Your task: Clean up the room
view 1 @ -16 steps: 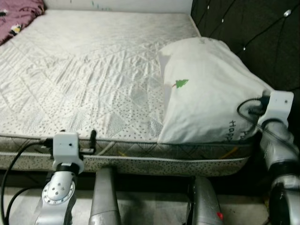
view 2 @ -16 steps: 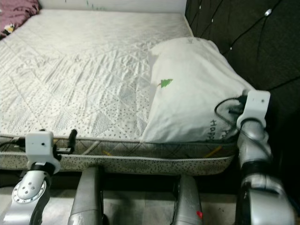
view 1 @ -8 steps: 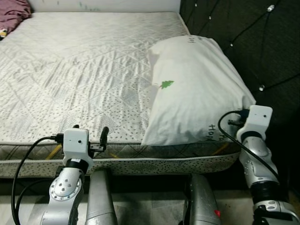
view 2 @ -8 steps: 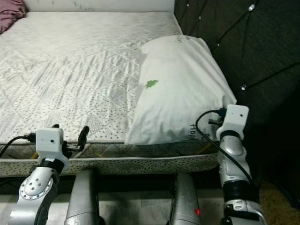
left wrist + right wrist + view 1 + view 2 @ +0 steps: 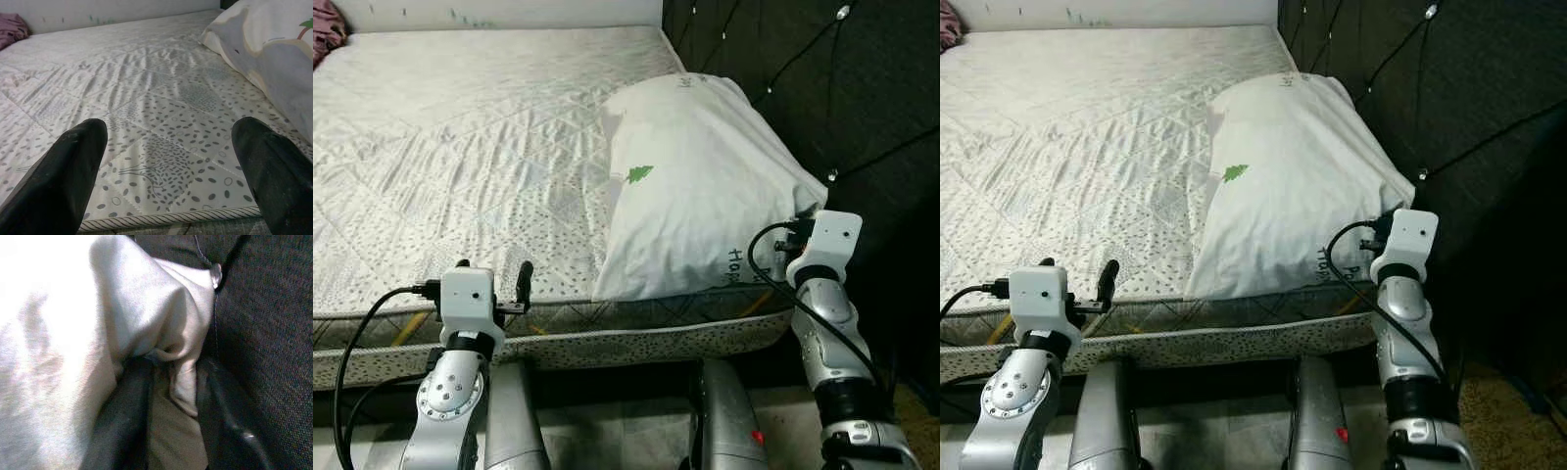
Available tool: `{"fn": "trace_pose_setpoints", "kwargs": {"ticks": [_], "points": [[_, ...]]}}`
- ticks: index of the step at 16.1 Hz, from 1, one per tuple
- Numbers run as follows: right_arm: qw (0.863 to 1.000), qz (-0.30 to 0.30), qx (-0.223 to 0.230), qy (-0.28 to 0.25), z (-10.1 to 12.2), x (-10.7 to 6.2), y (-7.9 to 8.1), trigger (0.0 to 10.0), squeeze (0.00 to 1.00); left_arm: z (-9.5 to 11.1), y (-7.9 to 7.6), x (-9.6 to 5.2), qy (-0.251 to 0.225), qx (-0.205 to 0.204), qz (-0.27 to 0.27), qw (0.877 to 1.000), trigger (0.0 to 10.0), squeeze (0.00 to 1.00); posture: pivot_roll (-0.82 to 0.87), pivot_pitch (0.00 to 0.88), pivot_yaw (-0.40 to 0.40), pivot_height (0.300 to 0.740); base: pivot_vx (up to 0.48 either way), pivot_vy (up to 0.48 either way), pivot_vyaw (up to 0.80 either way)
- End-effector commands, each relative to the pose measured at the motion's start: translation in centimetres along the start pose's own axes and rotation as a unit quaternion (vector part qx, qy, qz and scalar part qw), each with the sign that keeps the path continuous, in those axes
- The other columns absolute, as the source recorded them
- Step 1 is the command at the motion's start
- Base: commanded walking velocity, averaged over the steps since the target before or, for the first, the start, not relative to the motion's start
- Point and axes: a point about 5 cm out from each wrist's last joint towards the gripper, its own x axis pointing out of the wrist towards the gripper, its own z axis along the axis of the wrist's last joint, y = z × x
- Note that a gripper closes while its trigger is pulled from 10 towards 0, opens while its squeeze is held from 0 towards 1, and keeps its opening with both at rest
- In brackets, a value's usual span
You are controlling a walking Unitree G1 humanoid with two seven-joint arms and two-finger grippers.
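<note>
One white pillow [image 5: 700, 186] lies on the bare quilted mattress [image 5: 460, 166], along the side that meets the dark padded headboard [image 5: 822, 88]. A small green tree print [image 5: 637, 174] marks the pillow's upper face, and dark lettering [image 5: 736, 264] runs along its near end.

The right gripper [image 5: 168, 396] sits at the pillow's near corner, beside the headboard. In the right wrist view its two black fingers [image 5: 122, 416] stand slightly apart with a fold of the white pillow cloth between them; the cloth touches both fingers and the grip is clamped on that fold. A headboard button [image 5: 215, 275] shows just past the corner of the pillow.

The left gripper [image 5: 171, 166] hovers at the mattress's near edge, well apart from the pillow. Its fingers [image 5: 58, 181] are spread wide and hold nothing.

A purple cloth [image 5: 13, 27] lies at the far corner of the mattress, against the wall [image 5: 122, 7].
</note>
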Motion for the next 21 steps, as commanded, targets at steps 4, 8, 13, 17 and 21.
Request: {"fn": "trace_pose_setpoints", "kwargs": {"ticks": [4,8,13,17,21], "points": [[0.998,0.055,-0.022,-0.011,-0.9,-2.6,2.6,10.0,1.00,-0.5,0.2,-0.4,0.003,0.000,0.011,1.000,10.0,0.00,0.00,0.000,-0.018,0.491,0.000,0.000,0.00],[0.989,0.142,0.022,-0.045,1.0,-4.0,5.9,10.0,1.00,-0.6,0.8,-0.2,0.003,0.004,0.013,1.000,10.0,0.00,-0.01,0.000,-0.013,0.491,0.000,0.000,0.00],[0.979,0.186,0.034,-0.070,2.9,-4.4,7.5,10.0,0.00,-0.5,0.1,-0.3,0.002,-0.003,0.001,1.000,10.0,0.00,-0.02,0.000,-0.018,0.535,0.000,0.000,0.00],[0.981,0.184,0.036,-0.053,2.6,-4.4,7.2,10.0,0.00,-0.6,0.0,-0.4,0.006,-0.008,0.004,1.000,10.0,0.00,-0.02,0.000,-0.017,0.584,0.000,0.000,0.00],[0.981,0.182,0.039,-0.053,2.8,-4.3,7.2,10.0,0.00,-0.7,0.0,-0.3,0.006,-0.008,0.003,1.000,10.0,0.00,-0.03,0.000,-0.014,0.628,0.000,0.000,0.00]]}}
